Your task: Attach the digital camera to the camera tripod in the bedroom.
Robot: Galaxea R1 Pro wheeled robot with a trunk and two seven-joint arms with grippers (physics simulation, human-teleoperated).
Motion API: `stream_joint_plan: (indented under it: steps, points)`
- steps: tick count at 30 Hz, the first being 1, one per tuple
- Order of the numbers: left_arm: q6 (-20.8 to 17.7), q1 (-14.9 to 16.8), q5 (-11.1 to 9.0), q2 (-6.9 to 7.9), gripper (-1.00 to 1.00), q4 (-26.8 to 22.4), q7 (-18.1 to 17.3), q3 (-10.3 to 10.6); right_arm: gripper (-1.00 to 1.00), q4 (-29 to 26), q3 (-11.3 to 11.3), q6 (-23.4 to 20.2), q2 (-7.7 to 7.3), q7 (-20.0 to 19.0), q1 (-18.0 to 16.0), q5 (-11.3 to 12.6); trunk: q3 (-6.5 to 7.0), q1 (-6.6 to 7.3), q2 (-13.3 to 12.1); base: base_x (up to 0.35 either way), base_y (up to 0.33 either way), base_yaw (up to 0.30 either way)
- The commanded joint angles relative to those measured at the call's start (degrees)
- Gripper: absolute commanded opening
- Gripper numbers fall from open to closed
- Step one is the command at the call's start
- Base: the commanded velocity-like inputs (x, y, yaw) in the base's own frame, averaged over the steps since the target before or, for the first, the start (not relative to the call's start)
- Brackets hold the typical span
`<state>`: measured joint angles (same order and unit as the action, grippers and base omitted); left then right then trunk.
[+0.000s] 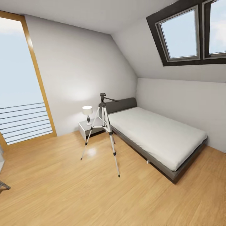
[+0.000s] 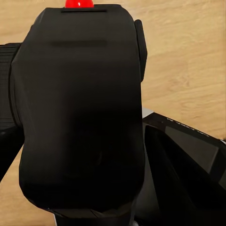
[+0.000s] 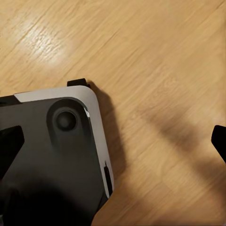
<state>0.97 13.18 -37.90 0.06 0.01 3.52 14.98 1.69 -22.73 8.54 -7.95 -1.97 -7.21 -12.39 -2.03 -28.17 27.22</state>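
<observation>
Bedroom (image 1: pixel 78 62) from the head view: light grey walls, sloped ceiling with a dark-framed skylight (image 1: pixel 188 34), light wood floor (image 1: pixel 94 194). Camera tripod (image 1: pixel 103 130) stands upright on the floor, three thin silver legs spread, black head on top with the pan handle sticking out toward the bed (image 1: pixel 153 135). Bed is grey-framed with a white mattress, lying along the wall under the slope, just beside the tripod. Small white nightstand (image 1: pixel 85 127) sits behind the tripod by the headboard, with a white lamp (image 1: pixel 87 111) on it. Tall wood-framed window (image 1: pixel 22 84) on the left, horizontal rails across its lower part.

Left wrist view: digital camera (image 2: pixel 80 117) very close to the lens, black chunky body, red button (image 2: pixel 78 3) at its far end. Left claw's smooth black fingers show, one at each side of the body. Reads as left claw (image 2: pixel 70 94) clenched on the camera, held above the wood floor. Part of the robot's dark base (image 2: pixel 188 160) is visible below.

Right wrist view: wood floor and a corner of the robot's base (image 3: pixel 52 155), dark top with a white edge. Two black fingertips (image 3: pixel 220 141) of the right claw poke in at the left and right frame edges, wide apart; that claw is released.
</observation>
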Motion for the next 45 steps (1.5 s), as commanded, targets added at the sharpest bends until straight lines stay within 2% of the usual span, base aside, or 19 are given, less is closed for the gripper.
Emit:
stream_joint_plan:
  steps: [1, 19, 45]
  points:
    - [0.09, 0.03, -0.24, 0.00, -1.00, -0.01, 0.23, 0.49, 1.00, 0.17, -0.49, 0.32, -0.04, -0.18, -0.08, -0.48, -0.12, -0.03, 0.11, 0.000, 0.000, -0.041]
    - [0.09, 0.05, -0.24, -0.02, -1.00, -0.01, 0.19, 0.49, 1.00, 0.17, -0.32, 0.39, 0.07, -0.40, -0.08, -0.64, -0.12, -0.03, 0.11, 0.015, 0.000, -0.006]
    - [0.09, 0.06, -0.24, 0.03, -1.00, -0.01, 0.24, 0.49, 1.00, 0.16, -0.32, 0.34, 0.04, -0.34, -0.08, -0.61, -0.12, -0.03, 0.11, 0.298, 0.000, 0.000]
